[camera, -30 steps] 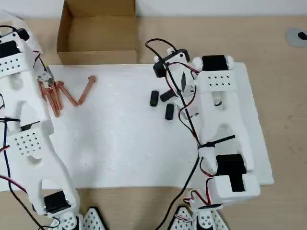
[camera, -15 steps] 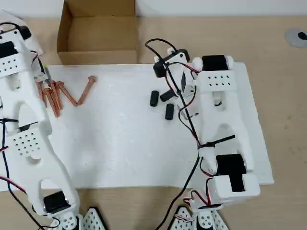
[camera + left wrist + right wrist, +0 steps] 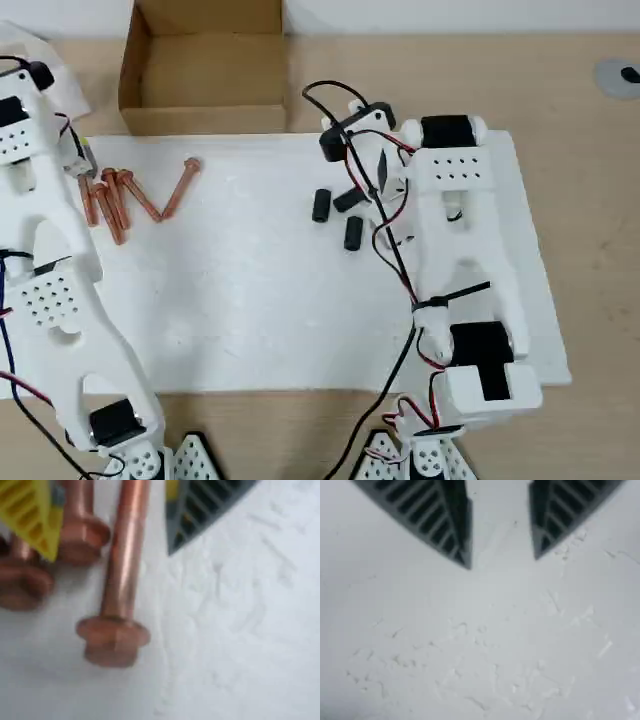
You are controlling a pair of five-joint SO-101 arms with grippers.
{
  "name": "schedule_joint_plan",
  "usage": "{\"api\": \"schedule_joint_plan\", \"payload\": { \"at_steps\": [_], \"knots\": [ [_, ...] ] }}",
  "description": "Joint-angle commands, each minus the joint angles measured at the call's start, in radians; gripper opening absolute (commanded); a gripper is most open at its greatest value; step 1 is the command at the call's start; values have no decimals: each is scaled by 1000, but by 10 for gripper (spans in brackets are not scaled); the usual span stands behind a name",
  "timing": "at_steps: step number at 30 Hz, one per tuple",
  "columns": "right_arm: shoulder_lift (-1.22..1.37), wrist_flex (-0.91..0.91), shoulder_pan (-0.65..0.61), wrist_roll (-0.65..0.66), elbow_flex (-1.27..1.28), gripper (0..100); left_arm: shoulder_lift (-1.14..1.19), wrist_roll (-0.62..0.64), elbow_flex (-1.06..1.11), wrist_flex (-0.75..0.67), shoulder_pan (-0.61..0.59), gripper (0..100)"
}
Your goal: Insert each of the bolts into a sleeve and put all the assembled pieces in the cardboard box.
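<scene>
Just beside the left gripper (image 3: pixel 84 160) in the high view, a cluster of copper-coloured flanged metal bolts (image 3: pixel 108 200) lies on the white foam board (image 3: pixel 250 300). One more bolt lies a little farther out. Three short black cylindrical sleeves (image 3: pixel 321 206) lie close by the right gripper (image 3: pixel 368 190). The open brown cardboard box (image 3: pixel 205 65) stands beyond both grippers, with nothing visible inside. No bolt sits in a sleeve, so the task appears to be at its first pick.

The left wrist view adds what the overhead cannot. The left gripper's jaws stand spread, a yellow finger (image 3: pixel 30 515) on one side and a dark finger (image 3: pixel 200 510) on the other. The shaft of one bolt (image 3: pixel 120 585) lies between them, its flanged head out past the fingertips. A neighbouring bolt lies partly under the yellow finger. The next move likely calls for closing on that one shaft without catching the neighbour.

In the right wrist view, the right gripper's dark fingers (image 3: pixel 440 515) are spread and pinch nothing, with bare foam beneath them. The high view hides this under the arm. This gripper probably has to shift onto a sleeve.
</scene>
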Motion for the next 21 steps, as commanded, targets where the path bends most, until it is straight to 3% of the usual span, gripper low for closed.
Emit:
{"api": "schedule_joint_plan", "payload": {
  "at_steps": [1,18,21],
  "knots": [
    [1,-15,-10,6,2,112,12,-5,-3,-18,-12,157],
    [1,-17,-10,6,2,112,130,68,-2,-34,-52,156],
    [1,-17,-10,6,2,112,130,69,0,-32,-51,91]
  ]
}}
